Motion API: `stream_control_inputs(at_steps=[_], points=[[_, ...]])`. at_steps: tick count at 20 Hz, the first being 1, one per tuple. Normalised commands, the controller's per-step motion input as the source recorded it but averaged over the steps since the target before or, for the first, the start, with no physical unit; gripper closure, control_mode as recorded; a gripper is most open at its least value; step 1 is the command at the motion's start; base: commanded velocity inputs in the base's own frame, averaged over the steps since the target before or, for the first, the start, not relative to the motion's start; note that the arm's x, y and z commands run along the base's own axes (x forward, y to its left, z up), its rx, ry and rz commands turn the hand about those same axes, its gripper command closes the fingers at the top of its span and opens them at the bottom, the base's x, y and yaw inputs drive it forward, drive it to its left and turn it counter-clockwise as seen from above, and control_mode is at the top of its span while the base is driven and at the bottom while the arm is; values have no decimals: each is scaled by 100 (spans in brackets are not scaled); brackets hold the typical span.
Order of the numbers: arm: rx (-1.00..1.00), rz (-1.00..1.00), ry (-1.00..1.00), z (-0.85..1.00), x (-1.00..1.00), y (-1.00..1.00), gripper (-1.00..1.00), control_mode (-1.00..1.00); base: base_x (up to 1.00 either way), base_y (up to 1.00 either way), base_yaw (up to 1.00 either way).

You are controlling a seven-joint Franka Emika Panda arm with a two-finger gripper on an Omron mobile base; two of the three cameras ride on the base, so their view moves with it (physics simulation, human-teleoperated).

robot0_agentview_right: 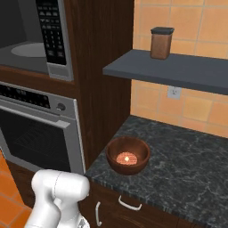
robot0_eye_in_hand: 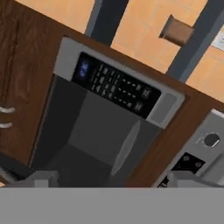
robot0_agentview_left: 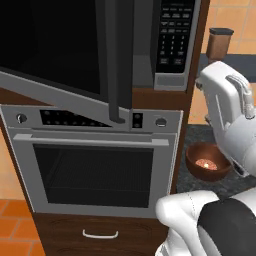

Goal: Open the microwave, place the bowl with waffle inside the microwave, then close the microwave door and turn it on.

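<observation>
A dark stone counter (robot0_agentview_right: 187, 164) beside the wood cabinet carries the bowl (robot0_agentview_right: 128, 155), the waffle (robot0_agentview_right: 126, 158) inside it. The microwave (robot0_eye_in_hand: 100, 131) stands open, its door (robot0_agentview_left: 60, 55) swung wide, so step one looks done. The gripper (robot0_eye_in_hand: 111, 177) has its fingers spread, holding nothing. Left: loading the bowl, closing, starting
</observation>
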Motion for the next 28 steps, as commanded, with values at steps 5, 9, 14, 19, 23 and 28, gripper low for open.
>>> stream_control_inputs(at_steps=[5,9,14,19,23,28], points=[[46,40,22,-16,73,8,-100,-100,0,0,0],[10,41,10,-65,31,4,-100,-100,0,0,0],[2,39,3,-41,21,61,-100,-100,0,0,0],[2,24,0,4,49,25,-100,-100,0,0,0],[2,11,-3,14,42,-17,-100,-100,0,0,0],[0,7,0,0,38,38,-100,-100,0,0,0]])
